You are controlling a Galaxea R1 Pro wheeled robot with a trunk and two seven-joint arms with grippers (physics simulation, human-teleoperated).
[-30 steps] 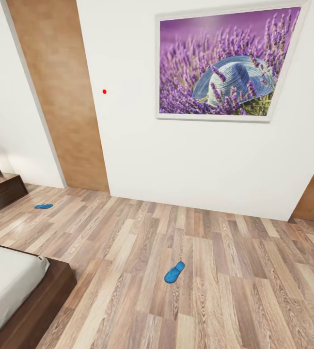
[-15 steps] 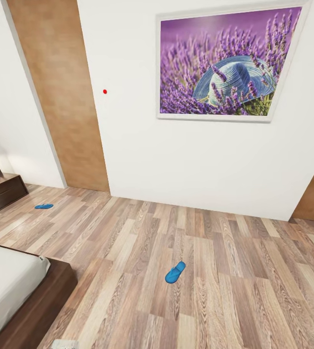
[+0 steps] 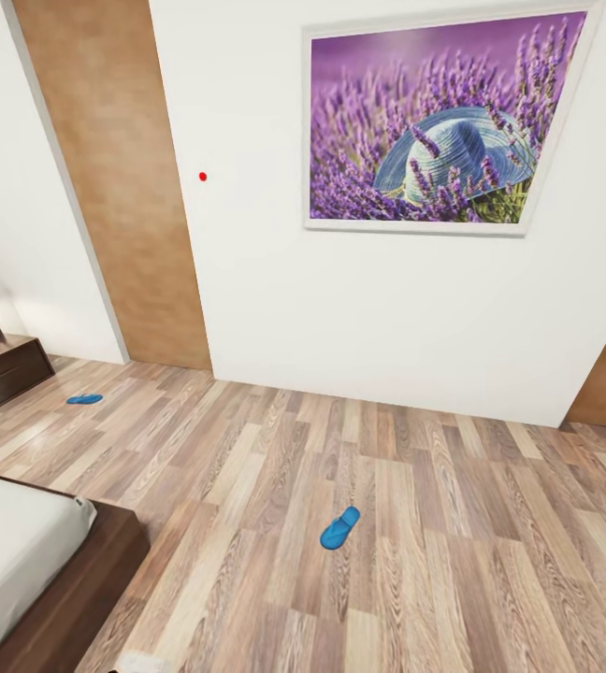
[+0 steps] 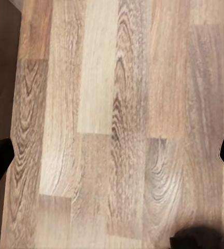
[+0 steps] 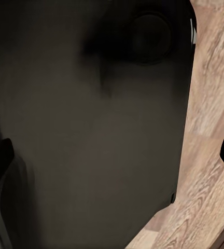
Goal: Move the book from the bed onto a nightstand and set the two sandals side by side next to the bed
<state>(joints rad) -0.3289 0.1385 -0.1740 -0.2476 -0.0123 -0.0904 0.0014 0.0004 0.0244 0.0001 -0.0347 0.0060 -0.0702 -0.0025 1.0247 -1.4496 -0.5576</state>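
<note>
Head view high, facing floor [image 3: 415, 505] and wall [image 3: 247, 280], wrist views close above planks

A home bedroom, low bed [image 3: 22, 551] with pale mattress, dark nightstand [image 3: 4, 372], wood-plank floor [image 3: 415, 523], framed lavender picture [image 3: 434, 121] on white wall, sandals [image 3: 339, 528] lying about

Camera drifted a touch, so everything slid slightly sideways; a pale object [image 3: 139, 662] has crept up at the head view's bottom edge.

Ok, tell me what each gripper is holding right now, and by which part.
Nothing. The left gripper and right gripper are both open and empty.
</note>
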